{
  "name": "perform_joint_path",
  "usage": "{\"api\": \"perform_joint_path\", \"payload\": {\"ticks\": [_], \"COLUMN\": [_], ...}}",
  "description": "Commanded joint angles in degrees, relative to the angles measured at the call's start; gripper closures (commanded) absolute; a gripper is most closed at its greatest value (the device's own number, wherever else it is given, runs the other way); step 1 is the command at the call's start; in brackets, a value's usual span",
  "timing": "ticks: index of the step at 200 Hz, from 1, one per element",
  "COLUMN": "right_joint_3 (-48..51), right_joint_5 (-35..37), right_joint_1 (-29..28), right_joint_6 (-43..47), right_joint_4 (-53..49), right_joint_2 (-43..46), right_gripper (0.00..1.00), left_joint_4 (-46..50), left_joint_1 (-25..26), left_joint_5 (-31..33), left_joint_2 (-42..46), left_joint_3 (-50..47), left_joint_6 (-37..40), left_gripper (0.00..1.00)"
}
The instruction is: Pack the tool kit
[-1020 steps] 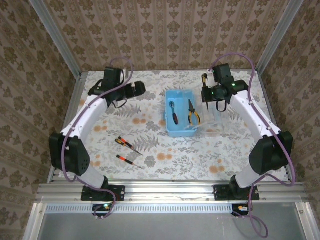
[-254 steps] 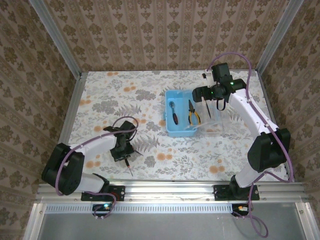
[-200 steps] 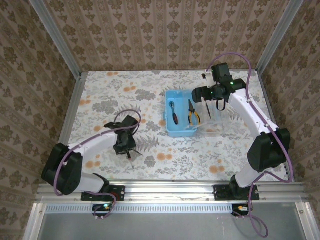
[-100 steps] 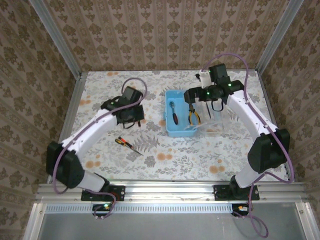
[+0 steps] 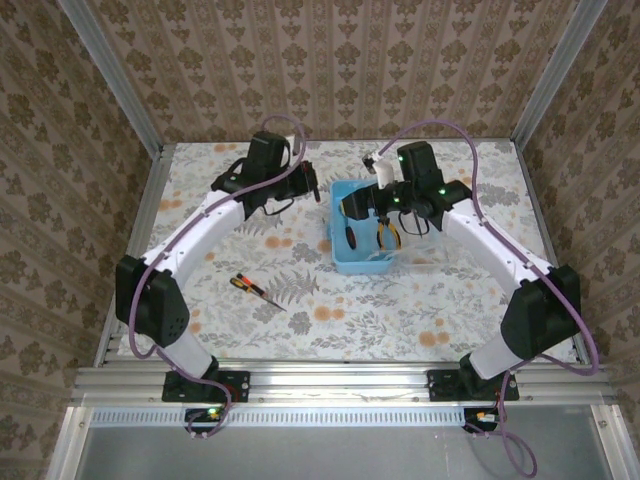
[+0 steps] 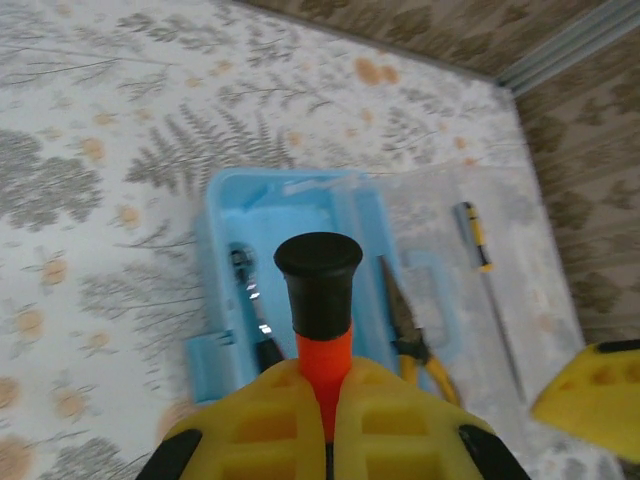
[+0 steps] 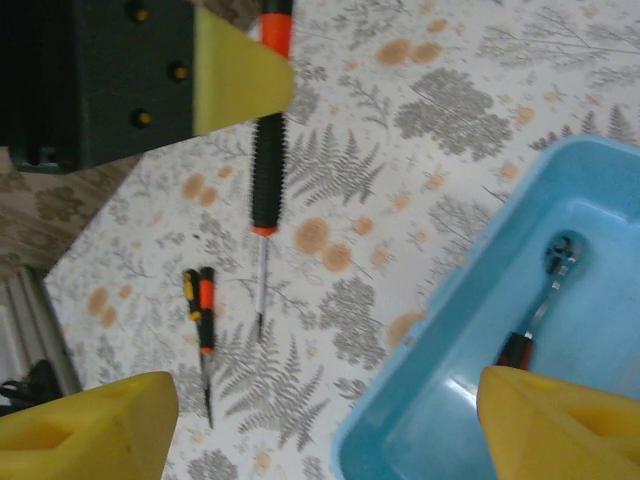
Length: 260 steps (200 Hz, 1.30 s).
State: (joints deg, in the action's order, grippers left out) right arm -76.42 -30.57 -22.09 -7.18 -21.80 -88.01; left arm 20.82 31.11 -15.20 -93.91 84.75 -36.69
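Observation:
The light-blue case (image 5: pixel 358 255) (image 6: pixel 290 205) lies open at mid-table, its clear lid (image 5: pixel 425 250) folded out to the right. Inside it lie the yellow-handled pliers (image 5: pixel 386 235) (image 6: pixel 412 335) and a red-black ratchet driver (image 5: pixel 348 236) (image 7: pixel 545 290). My left gripper (image 5: pixel 307 184) (image 6: pixel 328 385) is shut on a red-black screwdriver (image 6: pixel 320 295) (image 7: pixel 268 150), held in the air just left of the case. Over the case's left half hovers my right gripper (image 5: pixel 355 204) (image 7: pixel 320 430), open, with nothing between its fingers. A yellow-black screwdriver (image 6: pixel 478 245) rests on the lid.
One more red-black screwdriver (image 5: pixel 258 291) (image 7: pixel 203 315) lies on the floral tablecloth in front of and left of the case. Aluminium rails and patterned walls close in the table on three sides. The two grippers are close together above the case's far-left corner.
My left arm lifted a screwdriver from the near table and carried it up beside the case. The right gripper swung left from the lid to over the case.

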Motion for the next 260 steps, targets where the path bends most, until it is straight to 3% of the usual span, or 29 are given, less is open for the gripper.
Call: {"api": "perform_joint_path", "payload": {"ticks": [1, 92, 156, 182, 202, 235, 260], "right_joint_3": [0.2, -6.6, -9.3, -9.5, -9.7, -10.3, -10.5], "right_joint_5": [-2.4, -1.0, 0.4, 0.8, 1.0, 2.5, 4.7], "right_joint_1": [-1.2, -3.1, -3.3, -3.3, -3.3, -3.2, -2.1], "right_joint_6": [-1.3, -2.1, -1.1, -0.9, -0.6, 0.6, 2.3], "right_joint_4": [5.0, 3.7, 1.4, 0.8, 0.1, -2.3, -5.8], "right_joint_2": [-0.1, -6.5, -7.4, -7.3, -7.0, -6.2, -5.4], "right_gripper": [0.26, 0.54, 0.97, 1.0, 1.0, 1.0, 1.0], "left_joint_4": [-8.3, -16.3, -16.8, -16.7, -16.3, -11.7, -7.0], "left_joint_1": [0.1, 1.6, 1.3, 0.9, 0.3, -1.7, -4.5], "left_joint_5": [-9.0, -13.8, -14.8, -15.0, -15.1, -12.6, -9.2], "left_joint_2": [-0.2, 1.5, 1.6, 1.6, 1.6, 2.5, 5.0], "left_joint_3": [-1.0, -5.0, -6.2, -5.9, -5.7, -5.1, -5.7], "left_joint_6": [-4.2, -9.4, -9.4, -9.3, -8.8, -5.5, -2.4], "left_gripper": [1.0, 1.0, 1.0, 1.0, 0.83, 0.33, 0.07]}}
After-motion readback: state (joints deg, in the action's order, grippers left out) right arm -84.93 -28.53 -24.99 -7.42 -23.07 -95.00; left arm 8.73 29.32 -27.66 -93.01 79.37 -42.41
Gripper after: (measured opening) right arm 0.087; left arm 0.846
